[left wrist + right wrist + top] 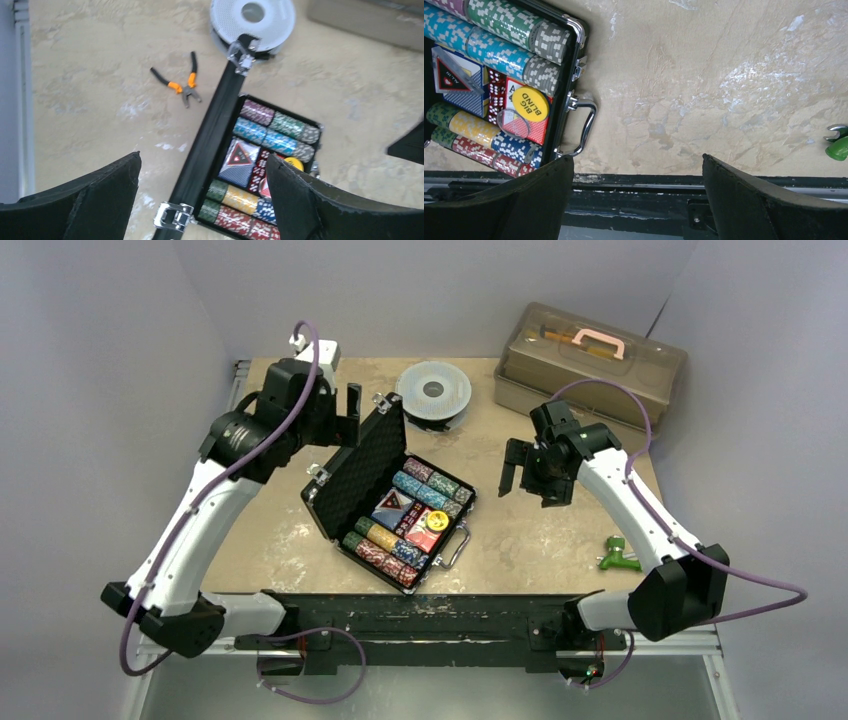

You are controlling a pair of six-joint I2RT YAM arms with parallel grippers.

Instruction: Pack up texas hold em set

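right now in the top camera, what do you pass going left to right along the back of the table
left gripper → round grey spool → translucent brown toolbox with the pink handle; the open briefcase and the right gripper sit nearer and overlap these, so they are left out

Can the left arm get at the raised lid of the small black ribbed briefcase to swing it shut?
Probably yes: the left gripper hangs just over the outer side of the foam-lined lid, jaws wide, with nothing in between.
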